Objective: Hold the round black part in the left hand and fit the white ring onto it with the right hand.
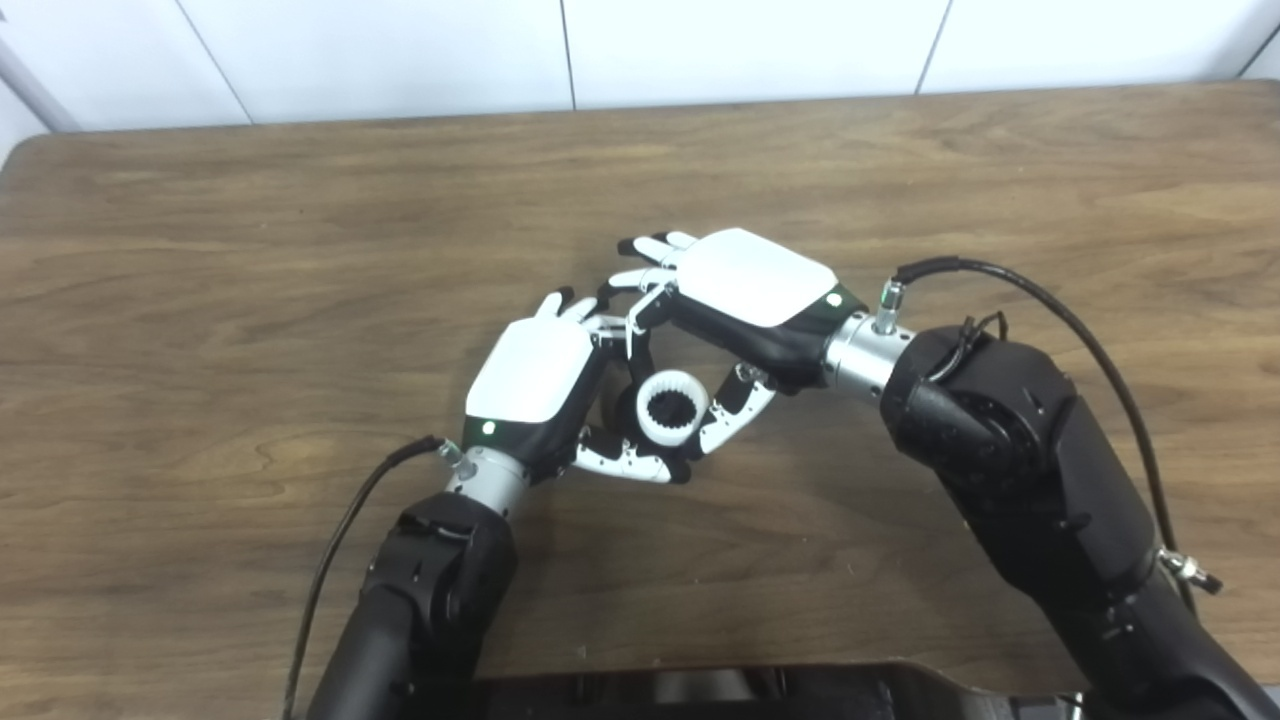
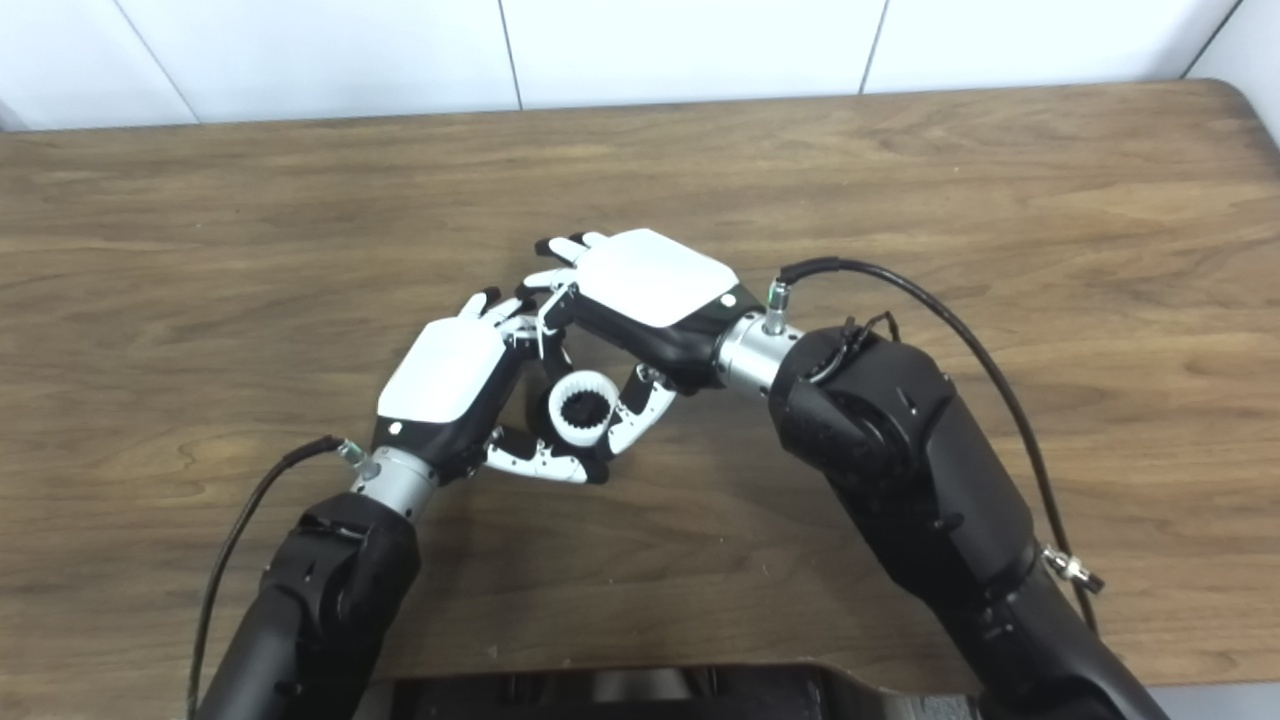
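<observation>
Two black robot arms reached in from the near edge of a brown wood-grain desk (image 1: 300,250) and met close together around the middle of the desk, slightly nearer the front edge.

The left hand (image 1: 535,375), white-backed with black and white fingers, was turned palm inward, its fingers curled and its thumb reaching underneath a round black part (image 1: 630,410). Only a sliver of that dark piece showed, mostly hidden behind the ring and the fingers.

A white toothed plastic ring (image 1: 672,407), its dark inner opening facing the cameras, sat against the black part, directly between the two hands. Whether it was fully seated on the part could not be told.

The right hand (image 1: 750,290), also white-backed, hovered just above and beside the left. Its fingers were mostly stretched out to the left, with the thumb touching the ring's right side.

A black cable ran from each wrist. White wall panels (image 1: 400,50) stood behind the desk's far edge.
</observation>
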Tool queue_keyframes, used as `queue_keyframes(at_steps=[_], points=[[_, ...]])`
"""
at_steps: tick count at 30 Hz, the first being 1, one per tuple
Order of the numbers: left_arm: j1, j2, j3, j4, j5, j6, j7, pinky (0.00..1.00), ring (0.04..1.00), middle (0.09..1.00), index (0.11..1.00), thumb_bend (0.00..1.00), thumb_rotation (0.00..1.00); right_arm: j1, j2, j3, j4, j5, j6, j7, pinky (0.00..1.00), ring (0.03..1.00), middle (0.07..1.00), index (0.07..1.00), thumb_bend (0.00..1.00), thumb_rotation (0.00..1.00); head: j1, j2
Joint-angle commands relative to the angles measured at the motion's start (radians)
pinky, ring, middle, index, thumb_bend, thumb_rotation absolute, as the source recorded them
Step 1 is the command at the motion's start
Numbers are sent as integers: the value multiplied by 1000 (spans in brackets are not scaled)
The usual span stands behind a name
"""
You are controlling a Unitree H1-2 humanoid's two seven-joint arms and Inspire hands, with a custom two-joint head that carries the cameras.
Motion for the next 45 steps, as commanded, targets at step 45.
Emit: queue_keyframes(at_steps=[45], points=[[-14, 2, -18, -17, 12, -5, 10, 1000, 928, 805, 486, 523, 56, -35, 37, -6, 32, 0, -18, -65, 1000, 990, 891, 486, 522, 136, 5, 0]])
